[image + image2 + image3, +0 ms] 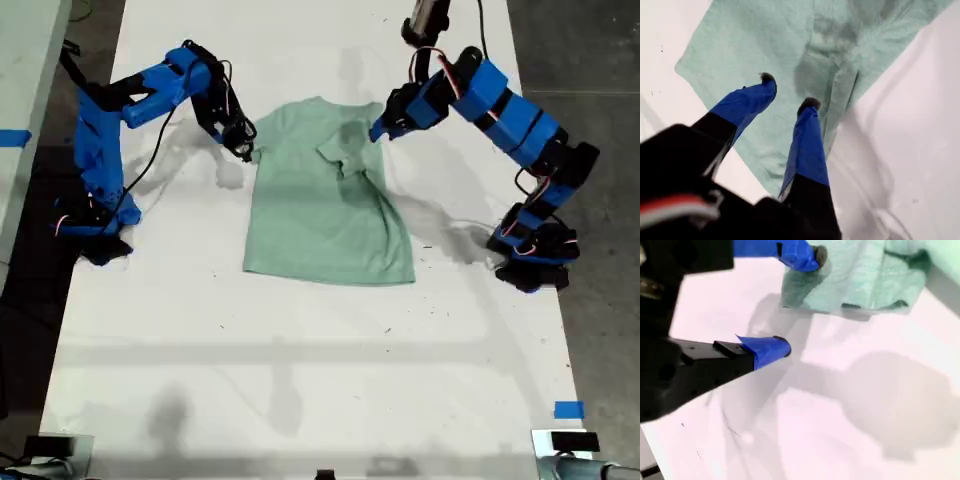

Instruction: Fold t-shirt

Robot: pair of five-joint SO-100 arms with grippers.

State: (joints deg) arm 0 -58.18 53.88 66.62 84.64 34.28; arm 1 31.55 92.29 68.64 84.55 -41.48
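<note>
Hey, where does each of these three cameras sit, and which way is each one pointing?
Exterior view: high overhead, looking down on the white table, the t-shirt and both blue arms.
First wrist view: on my first tool, looking along its open jaws onto the t-shirt's folded part.
Second wrist view: on my second tool, jaws open beside a sleeve edge, mostly bare table beyond.
Shared: all three show the t-shirt on the table.

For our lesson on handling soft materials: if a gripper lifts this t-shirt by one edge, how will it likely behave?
The t-shirt would probably sag rather than hold shape: one sleeve already lies folded over its body with soft creases. It looks thin and light, likely dragging across the table if pushed.
</note>
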